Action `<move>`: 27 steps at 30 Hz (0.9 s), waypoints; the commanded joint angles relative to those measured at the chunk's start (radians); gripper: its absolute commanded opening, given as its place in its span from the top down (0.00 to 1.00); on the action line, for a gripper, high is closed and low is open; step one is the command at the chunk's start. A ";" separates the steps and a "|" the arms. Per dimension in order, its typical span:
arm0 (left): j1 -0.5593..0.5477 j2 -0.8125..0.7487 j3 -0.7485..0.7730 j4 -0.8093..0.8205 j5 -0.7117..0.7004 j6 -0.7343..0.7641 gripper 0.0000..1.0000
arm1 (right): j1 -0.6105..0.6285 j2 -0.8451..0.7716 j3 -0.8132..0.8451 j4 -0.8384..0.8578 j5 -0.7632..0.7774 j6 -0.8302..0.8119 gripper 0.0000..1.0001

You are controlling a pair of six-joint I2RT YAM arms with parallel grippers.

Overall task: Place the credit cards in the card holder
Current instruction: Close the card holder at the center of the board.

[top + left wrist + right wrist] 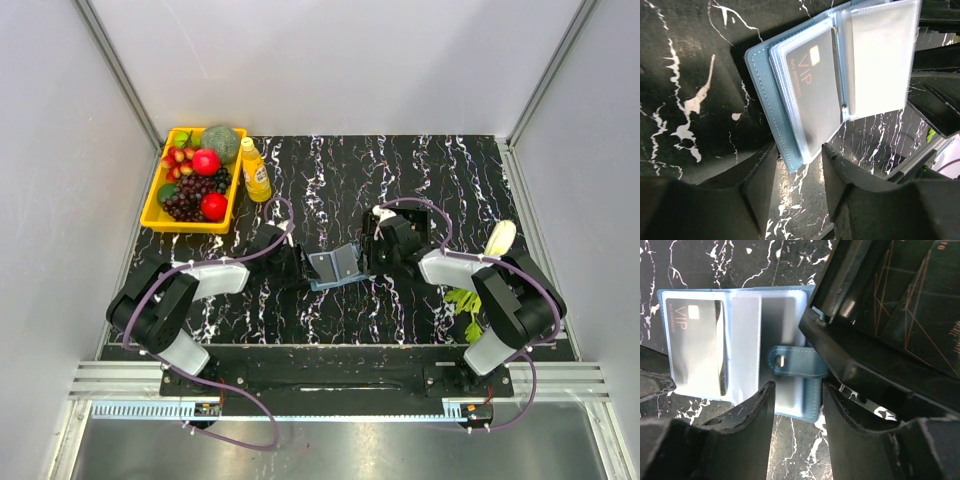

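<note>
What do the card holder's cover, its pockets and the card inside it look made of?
The card holder cover looks like matte blue faux leather, going by the stitching along its edge. The pockets are clear, glossy soft plastic: see-through, with glare. The card is probably smooth dark plastic, with printed VIP lettering and a gold chip.

Teal-blue showing on the card holder (765, 100) with pale stitching, its sleeves (880, 60) glowing frosted white, dark grey credit card (812, 85) flashing gold VIP lettering, table (400, 170) running black marble with white veins, tray (190, 228) beaming yellow, fruit (206, 162) showing red, green and dark purple, bottle (256, 172) shining yellow.
</note>
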 commanded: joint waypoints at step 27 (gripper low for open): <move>0.009 -0.097 0.346 -0.765 -0.289 0.370 1.00 | 0.113 -0.160 -0.049 0.044 0.025 -0.007 0.48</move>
